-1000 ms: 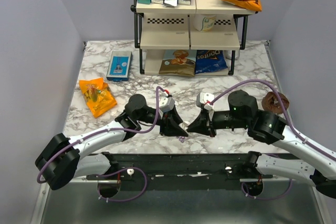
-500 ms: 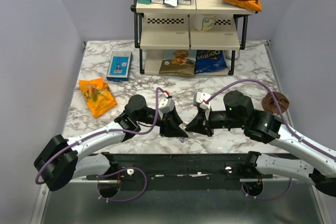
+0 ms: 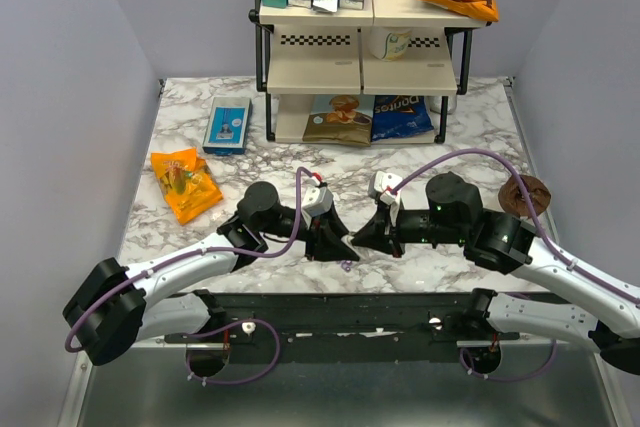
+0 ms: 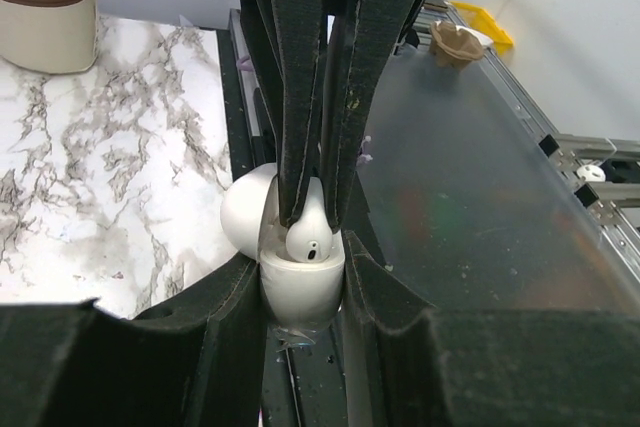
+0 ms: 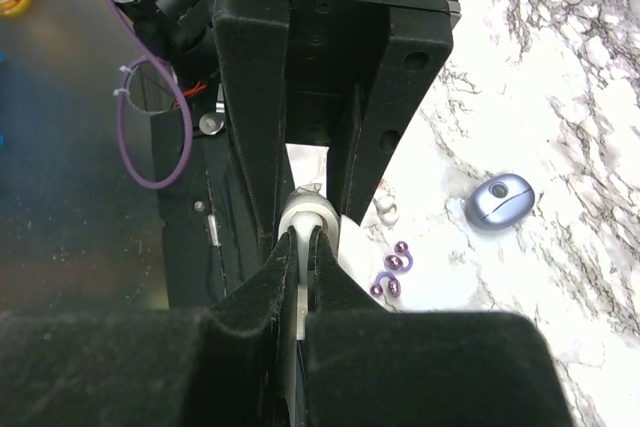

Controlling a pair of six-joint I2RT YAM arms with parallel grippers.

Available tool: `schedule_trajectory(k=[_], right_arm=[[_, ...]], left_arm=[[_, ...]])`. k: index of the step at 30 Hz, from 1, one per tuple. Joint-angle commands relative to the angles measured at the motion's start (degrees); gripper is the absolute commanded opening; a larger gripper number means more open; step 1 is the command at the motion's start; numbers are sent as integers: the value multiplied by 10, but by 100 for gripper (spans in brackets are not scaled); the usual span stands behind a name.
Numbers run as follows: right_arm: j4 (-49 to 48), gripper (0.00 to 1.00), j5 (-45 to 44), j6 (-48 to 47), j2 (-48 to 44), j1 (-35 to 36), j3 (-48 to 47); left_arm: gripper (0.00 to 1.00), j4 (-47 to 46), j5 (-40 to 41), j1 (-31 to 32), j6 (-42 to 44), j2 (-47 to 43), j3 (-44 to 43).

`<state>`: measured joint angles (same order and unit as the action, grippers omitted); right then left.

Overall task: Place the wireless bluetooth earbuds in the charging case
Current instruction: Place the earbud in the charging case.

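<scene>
Marble tabletop (image 3: 480, 117) beneath us: our left gripper (image 3: 340, 244) clamps a white case (image 4: 300, 292); our right gripper (image 3: 358, 240), at three o'clock, pinches a white earbud (image 4: 310, 240).

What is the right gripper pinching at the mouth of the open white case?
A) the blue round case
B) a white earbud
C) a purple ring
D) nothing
B: in the left wrist view the right gripper is closed on a white earbud at the opening of the white case, which the left gripper holds. The blue round case and purple rings lie apart on the table.
</scene>
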<state>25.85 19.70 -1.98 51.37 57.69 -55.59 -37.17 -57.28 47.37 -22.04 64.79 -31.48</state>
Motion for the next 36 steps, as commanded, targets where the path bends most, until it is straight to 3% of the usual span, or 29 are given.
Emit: schedule_trajectory(k=[1,15,24,36], right_arm=[[-17,1,-32,3,3,4,14],[-12,2,-46,11,-10,7,21],[-11,26,-67,19,-14,7,13],[-12,44,-79,41,-29,7,-13]], left_arm=[[0,-35,4,11,11,-13,-6],[0,-90,42,11,-4,-29,9],[0,-103,46,11,-12,-29,13],[0,-103,58,11,-8,-30,25]])
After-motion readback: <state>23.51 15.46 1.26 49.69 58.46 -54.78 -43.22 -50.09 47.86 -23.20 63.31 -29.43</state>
